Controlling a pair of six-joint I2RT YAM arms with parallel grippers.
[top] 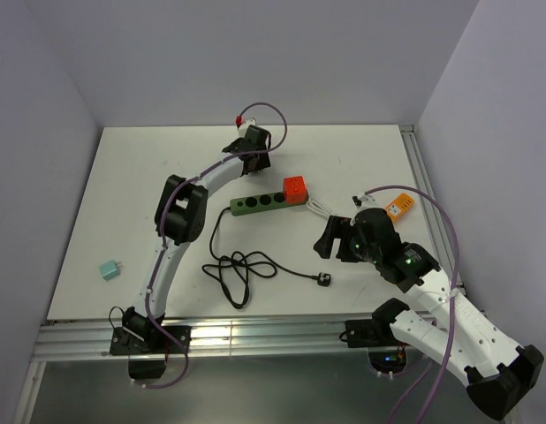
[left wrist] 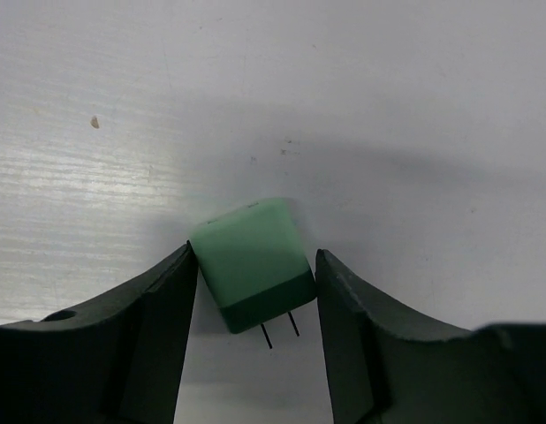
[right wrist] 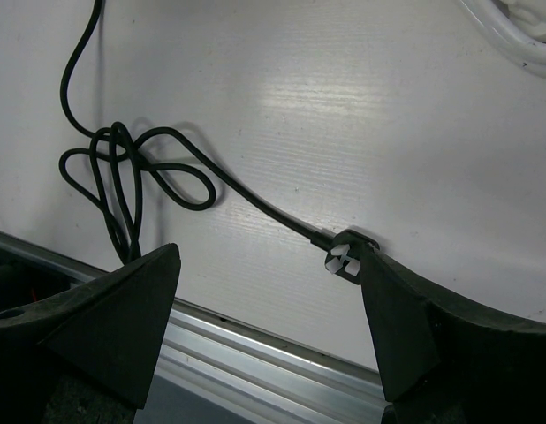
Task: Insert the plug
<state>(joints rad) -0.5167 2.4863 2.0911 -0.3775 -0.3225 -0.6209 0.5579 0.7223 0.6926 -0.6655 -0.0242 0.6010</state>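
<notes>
A small green plug (left wrist: pixel 251 256) with a dark green base and two thin prongs sits between the fingers of my left gripper (left wrist: pixel 255 258). Both fingertips (left wrist: pixel 180 274) touch its sides, and the prongs point toward the camera. In the top view the left gripper (top: pixel 252 140) is at the far side of the table and hides the plug. A green power strip (top: pixel 260 203) with an orange-red block (top: pixel 294 188) at its right end lies mid-table. My right gripper (right wrist: pixel 269 256) stands open over the black three-pin plug (right wrist: pixel 346 258) of a black cable.
The coiled black cable (top: pixel 238 269) lies near the front edge, its plug (top: pixel 323 279) to the right. A teal cube (top: pixel 108 268) sits at the left edge, an orange box (top: pixel 398 207) at the right. White cable (top: pixel 322 210) runs from the strip. The metal rail (right wrist: pixel 255 340) borders the table front.
</notes>
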